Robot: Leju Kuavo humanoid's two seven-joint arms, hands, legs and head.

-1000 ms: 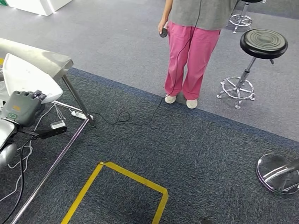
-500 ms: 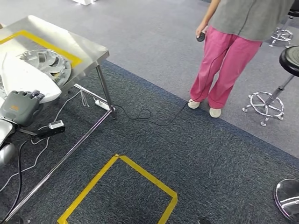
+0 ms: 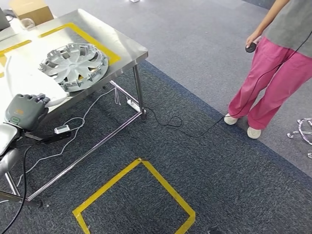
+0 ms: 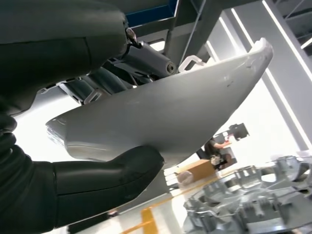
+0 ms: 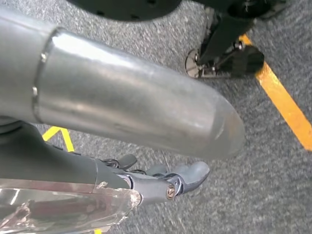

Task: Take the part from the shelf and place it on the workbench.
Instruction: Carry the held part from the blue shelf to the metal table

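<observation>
The white curved part (image 3: 31, 83) is gripped in the left hand (image 3: 24, 112), thumb beneath and fingers above, held over the near edge of the steel workbench (image 3: 125, 46). Just beside it a silver hubcap (image 3: 73, 66) lies on the workbench, inside yellow tape lines. The hand's back bears a small green-rimmed label, unreadable. The right hand (image 5: 162, 183) hangs over carpet, fingers loosely extended, holding nothing. A person in pink trousers (image 3: 272, 80) stands well apart, holding a corded controller (image 3: 251, 47).
</observation>
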